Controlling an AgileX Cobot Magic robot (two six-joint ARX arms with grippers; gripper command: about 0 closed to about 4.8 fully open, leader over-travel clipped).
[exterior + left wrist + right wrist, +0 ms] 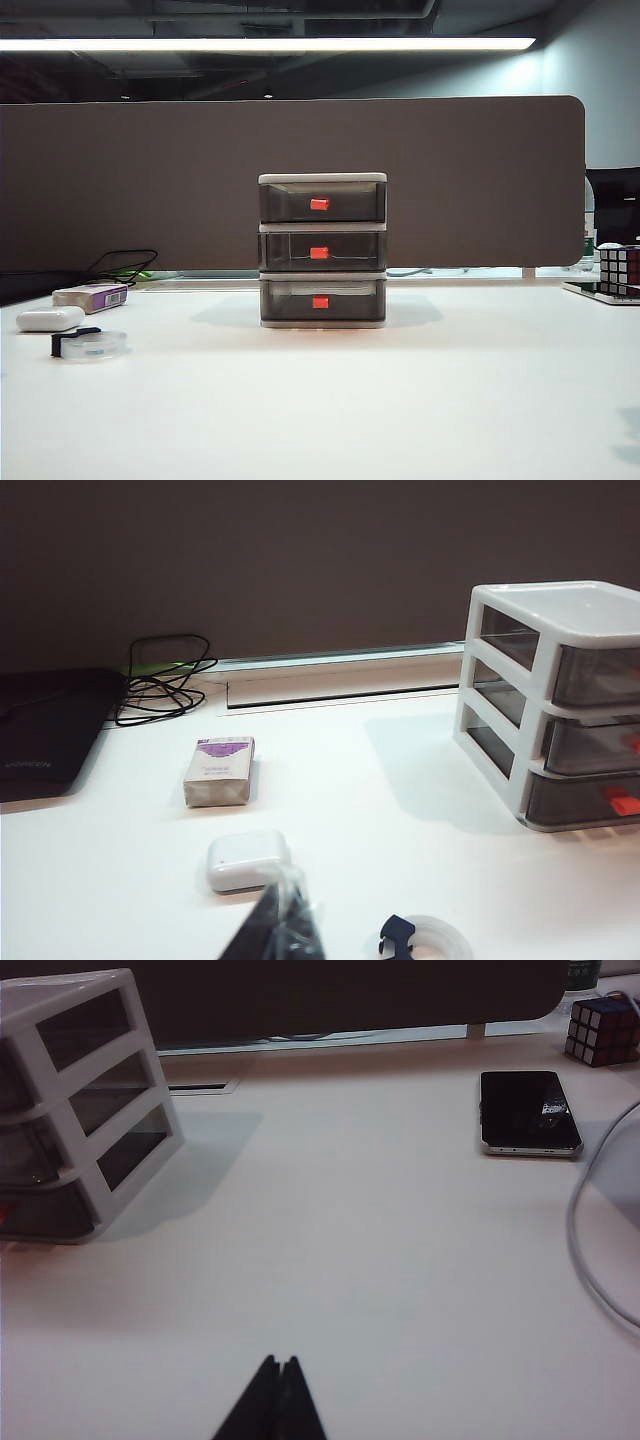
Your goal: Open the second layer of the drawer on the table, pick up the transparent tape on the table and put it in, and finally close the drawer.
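Transparent tape (425,940) is seen on worktop (400,820) just beside clenched left pincer (280,930); right pincer (277,1400) clenched, drawer (322,250) shut

Open table (400,400) fronts drawer (322,250) — clutter sits left.

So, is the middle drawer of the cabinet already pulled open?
No, in the exterior view the second layer sits flush with the top and bottom tiers of the drawer, its red handle in line with theirs.

Office: desk partition (300,180), strip light (270,44)
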